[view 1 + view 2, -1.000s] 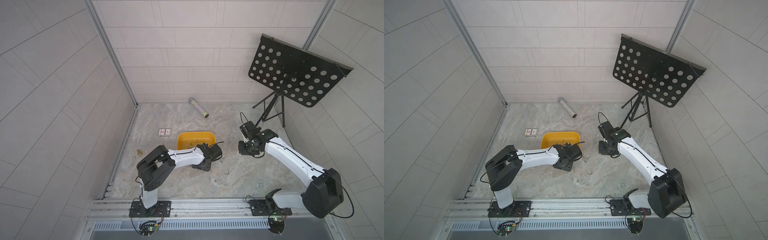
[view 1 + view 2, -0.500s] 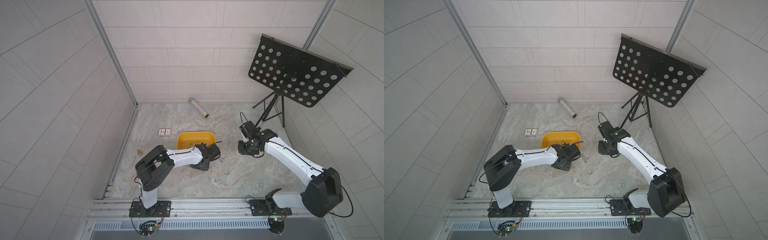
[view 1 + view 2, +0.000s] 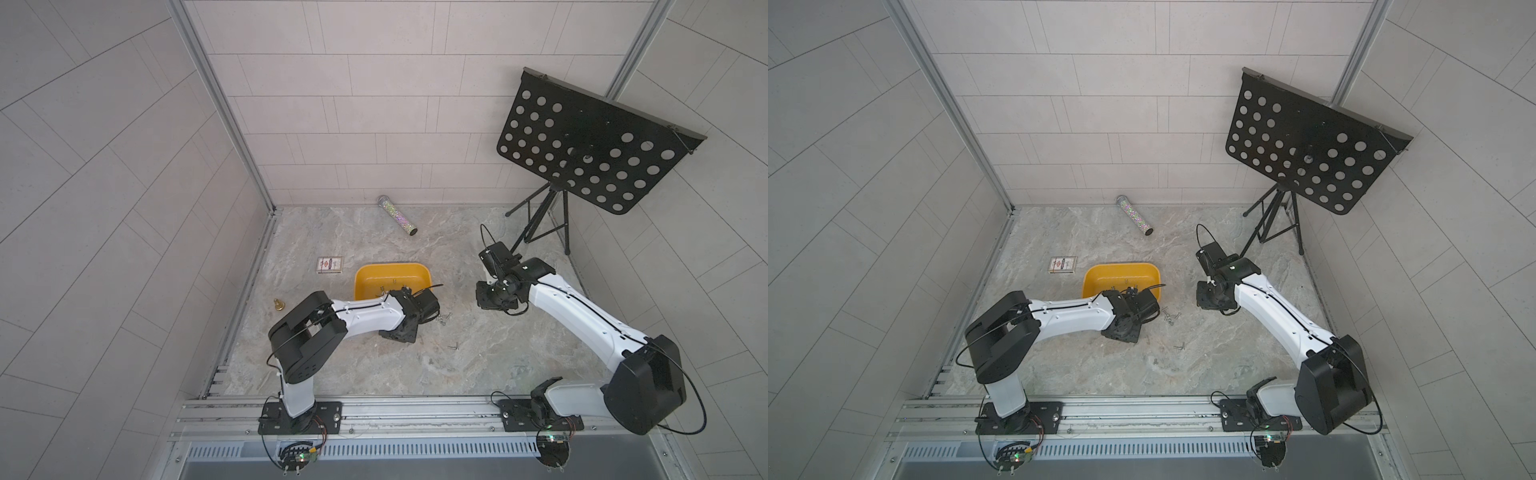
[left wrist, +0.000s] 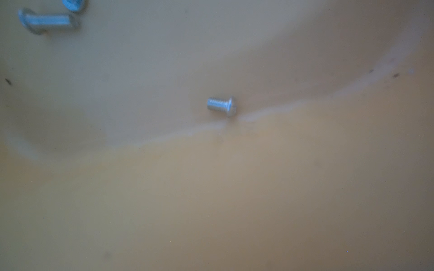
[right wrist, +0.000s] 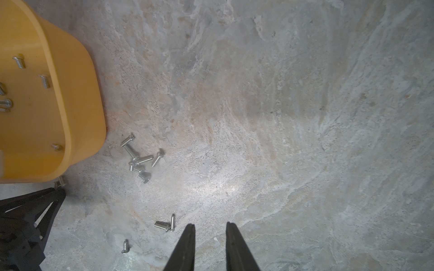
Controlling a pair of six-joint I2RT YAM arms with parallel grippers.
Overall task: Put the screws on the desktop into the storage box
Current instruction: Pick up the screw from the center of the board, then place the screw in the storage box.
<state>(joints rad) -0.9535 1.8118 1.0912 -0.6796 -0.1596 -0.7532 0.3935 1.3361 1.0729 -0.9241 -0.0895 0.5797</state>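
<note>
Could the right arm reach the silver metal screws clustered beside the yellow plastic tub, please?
Probably yes: only bare marble desktop separates the right gripper, jaws open, from the screw cluster.

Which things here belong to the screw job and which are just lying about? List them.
Job: loose screws, yellow storage box, marble desktop they lie on.
Lying about: printed card box, brass bell, glittery tube, black music stand.
</note>
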